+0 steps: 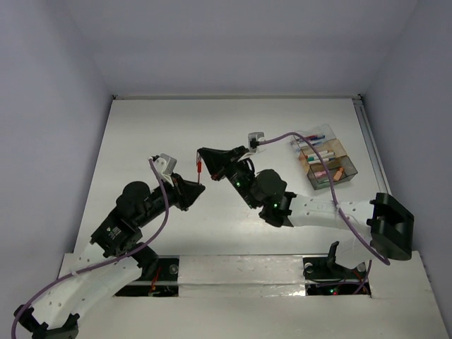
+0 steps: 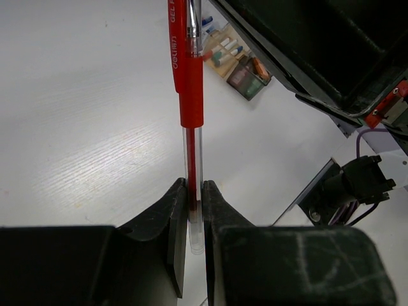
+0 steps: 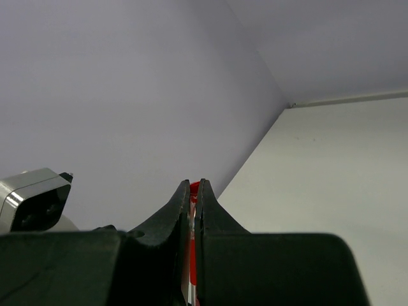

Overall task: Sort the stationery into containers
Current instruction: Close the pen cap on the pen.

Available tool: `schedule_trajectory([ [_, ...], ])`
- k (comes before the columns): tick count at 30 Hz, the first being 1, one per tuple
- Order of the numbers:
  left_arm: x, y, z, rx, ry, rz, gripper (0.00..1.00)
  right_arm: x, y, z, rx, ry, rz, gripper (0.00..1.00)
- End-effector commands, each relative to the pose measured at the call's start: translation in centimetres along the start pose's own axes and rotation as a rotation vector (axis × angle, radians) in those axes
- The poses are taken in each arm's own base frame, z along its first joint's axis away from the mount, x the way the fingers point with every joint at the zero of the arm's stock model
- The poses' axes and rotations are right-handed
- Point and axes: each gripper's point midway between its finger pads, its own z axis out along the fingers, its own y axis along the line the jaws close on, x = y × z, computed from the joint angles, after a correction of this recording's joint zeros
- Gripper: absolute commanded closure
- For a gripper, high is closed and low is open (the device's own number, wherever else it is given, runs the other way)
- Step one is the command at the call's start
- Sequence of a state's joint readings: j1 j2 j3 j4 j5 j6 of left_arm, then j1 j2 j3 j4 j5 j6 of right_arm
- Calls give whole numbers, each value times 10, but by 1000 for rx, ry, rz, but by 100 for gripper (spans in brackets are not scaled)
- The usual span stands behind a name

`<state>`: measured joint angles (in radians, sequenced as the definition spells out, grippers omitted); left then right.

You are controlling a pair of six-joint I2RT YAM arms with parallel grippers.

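— Fingers [image 2: 175,220] of your left gripper [image 2: 194,210]: how do they stand?
— Pressed together on the clear lower end of the red pen [image 2: 189,95], which rises straight out from between them.
— And your right gripper [image 3: 193,194]?
— Its fingers [image 3: 175,217] are pinched on the same pen, with red showing in the slit between them. From above, your two grippers meet tip to tip, and the pen bridges them above the table [image 1: 141,134].
— Where is the box?
— The clear box [image 1: 346,168] sits well to the right of both sets of fingers, near the table's right edge. It has pens [image 1: 318,154] and small eraser blocks [image 1: 338,174] in its compartments. Neither gripper touches it.
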<state>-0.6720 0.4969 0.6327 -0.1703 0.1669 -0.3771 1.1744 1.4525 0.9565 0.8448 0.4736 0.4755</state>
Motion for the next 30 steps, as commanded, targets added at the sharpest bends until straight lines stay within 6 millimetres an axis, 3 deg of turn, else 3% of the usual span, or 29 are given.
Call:
schedule_trajectory([
  [1, -55, -21, -6, 54, -173, 9, 100, 21, -2, -19, 1, 65, -11, 100],
  [3, -63, -24, -7, 51, -186, 20, 100, 25, -6, -26, 4, 96, -18, 100],
  [6, -75, -28, -8, 56, -200, 37, 100, 45, -3, -42, -27, 198, 0, 100],
  [12, -100, -44, -8, 95, -235, 60, 100, 110, -1, -82, -35, 412, 20, 100],
  [17, -119, -53, -6, 108, -256, 77, 100, 149, -11, -110, -13, 506, 80, 100],
  [23, -146, -66, -14, 126, -303, 107, 100, 171, -18, -133, 19, 564, 124, 100],
  [30, -154, -81, -10, 192, -302, 88, 100, 174, -16, -127, 18, 569, 90, 100],
])
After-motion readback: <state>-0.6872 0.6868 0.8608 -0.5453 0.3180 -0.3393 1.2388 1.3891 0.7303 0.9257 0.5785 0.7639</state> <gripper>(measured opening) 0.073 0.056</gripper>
